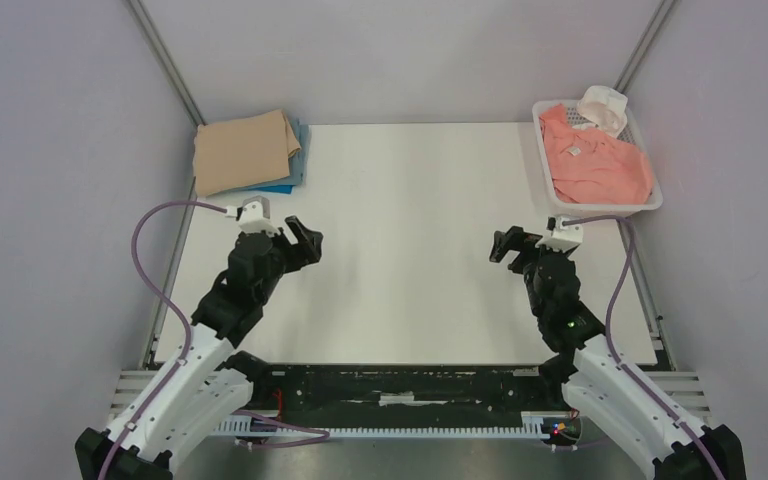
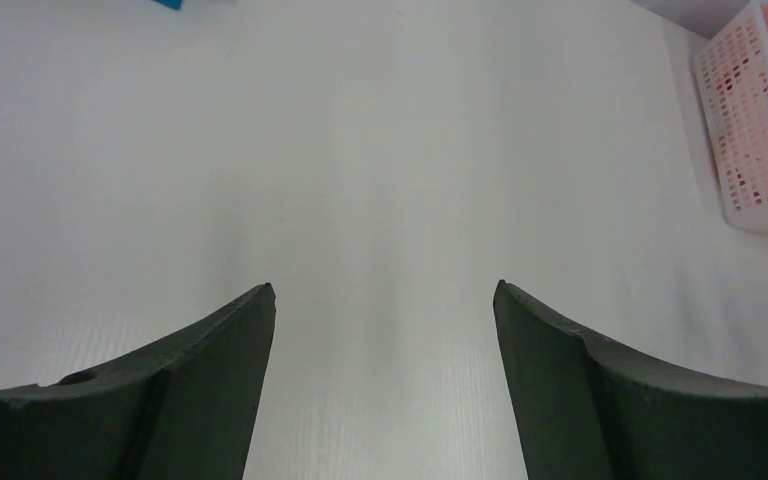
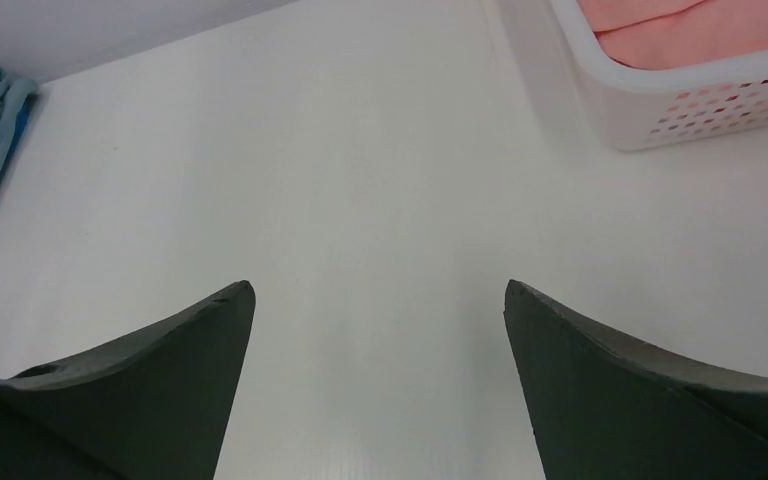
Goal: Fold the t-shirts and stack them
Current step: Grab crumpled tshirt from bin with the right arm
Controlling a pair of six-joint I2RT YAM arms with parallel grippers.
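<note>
- Left hand (image 1: 303, 238) hangs over the left half of the counter (image 1: 405, 200), its two dark fingers spread wide with nothing between them (its wrist view shows only bare white surface in the gap).
- Right hand (image 1: 505, 246) hangs over the right half, likewise released and empty, and its fingers point inward toward the middle of the counter.
- Both hands are well apart from each other and from every shirt.
- Tan t-shirt (image 1: 243, 150) lies folded flat at the far left corner of the counter. It rests on top of the blue t-shirt (image 1: 296, 165), whose edge peeks out along the right and near sides.
- Salmon-pink t-shirt (image 1: 600, 165) lies crumpled inside the white mesh basket (image 1: 652, 205), which stands at the far right corner. A small white neck label (image 1: 577, 151) shows on the cloth.
- White bundle (image 1: 603, 108) sits at the far end of the basket, touching the pink shirt (what it is cannot be told).
- Purple cable (image 1: 150, 265) loops from the left wrist down beside the arm, and a second one does the same on the right.
</note>
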